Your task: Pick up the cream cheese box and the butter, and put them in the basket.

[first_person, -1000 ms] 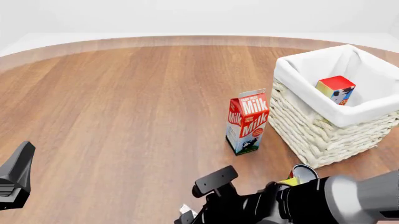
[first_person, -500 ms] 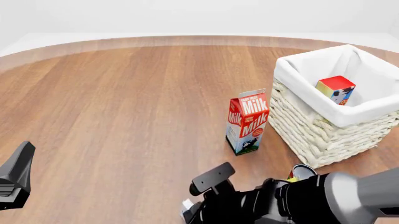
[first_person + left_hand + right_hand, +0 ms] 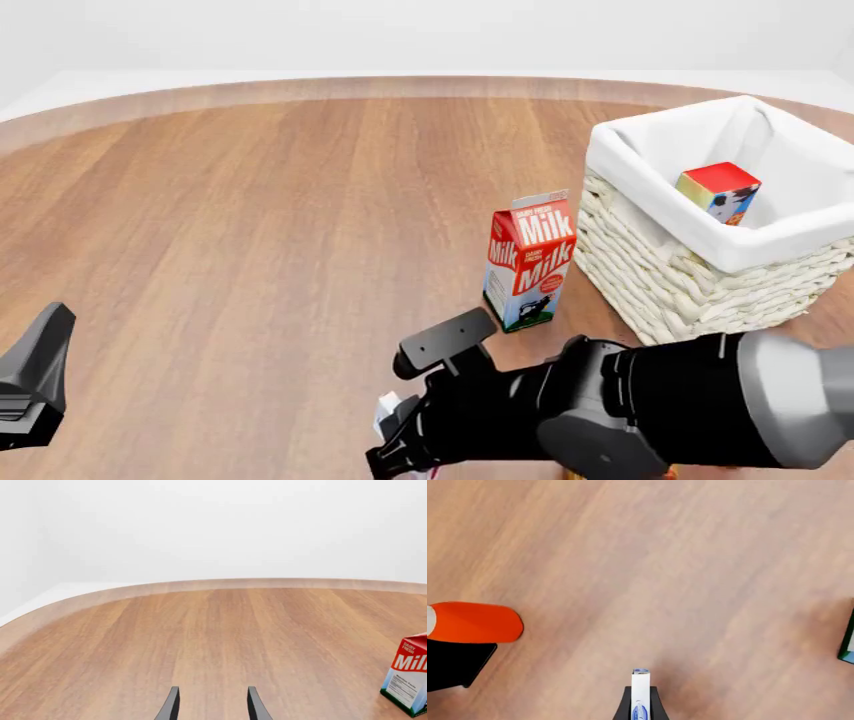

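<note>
Right gripper [image 3: 639, 700] clamped on cream cheese box [image 3: 639, 692], lifted clear of table [image 3: 267, 200], near front edge. Left gripper [image 3: 210, 705] parted, holding nothing. Butter [image 3: 718, 192] lying inside basket [image 3: 667, 280].

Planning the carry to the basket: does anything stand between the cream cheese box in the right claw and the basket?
Yes. The milk carton stands upright on the table between the right claw, shut on the cream cheese box, and the basket, close to the basket's near wall. The butter already lies inside the basket.
</note>
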Controlling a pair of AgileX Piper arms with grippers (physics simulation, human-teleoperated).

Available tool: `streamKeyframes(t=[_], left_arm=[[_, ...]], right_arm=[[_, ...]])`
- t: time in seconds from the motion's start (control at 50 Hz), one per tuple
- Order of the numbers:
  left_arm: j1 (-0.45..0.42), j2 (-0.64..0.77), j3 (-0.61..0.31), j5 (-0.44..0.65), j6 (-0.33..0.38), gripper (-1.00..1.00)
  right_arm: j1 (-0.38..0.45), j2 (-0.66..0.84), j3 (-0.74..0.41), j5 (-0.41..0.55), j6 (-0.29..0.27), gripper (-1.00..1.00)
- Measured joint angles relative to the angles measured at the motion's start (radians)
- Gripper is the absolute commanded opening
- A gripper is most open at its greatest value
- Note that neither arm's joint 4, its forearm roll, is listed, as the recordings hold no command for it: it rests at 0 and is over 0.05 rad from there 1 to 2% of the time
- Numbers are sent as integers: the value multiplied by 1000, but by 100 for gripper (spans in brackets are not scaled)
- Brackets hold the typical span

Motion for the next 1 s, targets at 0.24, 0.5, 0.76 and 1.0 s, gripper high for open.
streamKeyframes(t=[0.24, 0.5, 0.76, 1.0], left_arm=[[0, 0, 0, 0, 0, 100], [0, 0, 0, 0, 0, 100], [0, 0, 0, 0, 0, 100], [0, 0, 0, 0, 0, 100]], right_arm=[[-10, -42, -80, 93, -57, -100], [-15, -81, -157, 178, -115, -100], [-9, -130, -248, 290, -180, -100], [-14, -166, -326, 383, -240, -100]])
